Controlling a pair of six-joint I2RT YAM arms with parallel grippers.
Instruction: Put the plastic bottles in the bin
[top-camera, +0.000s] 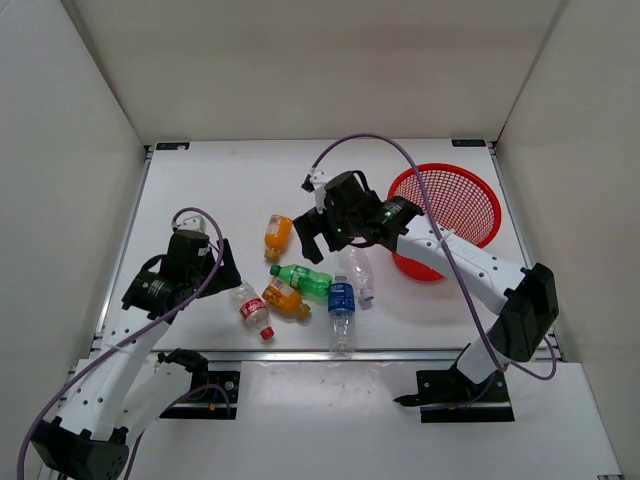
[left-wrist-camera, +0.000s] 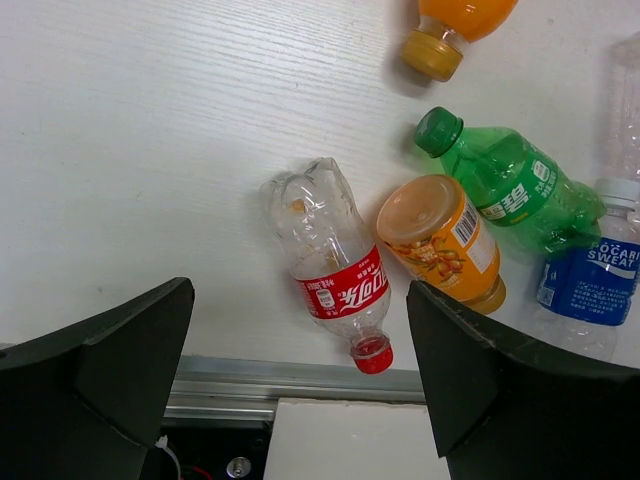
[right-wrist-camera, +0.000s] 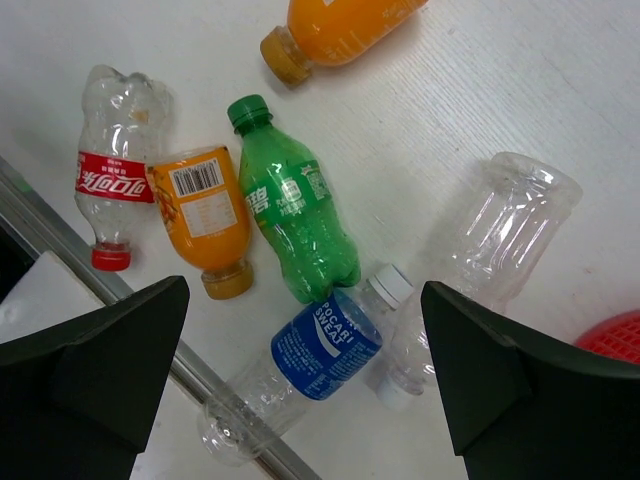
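On the tabletop (top-camera: 220, 190) I see six bottles (top-camera: 303, 281) lying in a bunch, left of the red bin (top-camera: 450, 200). Both jaws are wide open above them and hold nothing.

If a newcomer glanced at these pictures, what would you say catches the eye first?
The red basket at the far right of the table stands out, with no bottle showing inside. Near the front edge lies a huddle of six bottles, the brightest being the green bottle, the far orange bottle and the near orange bottle. The left tool and the right tool hang open over them.
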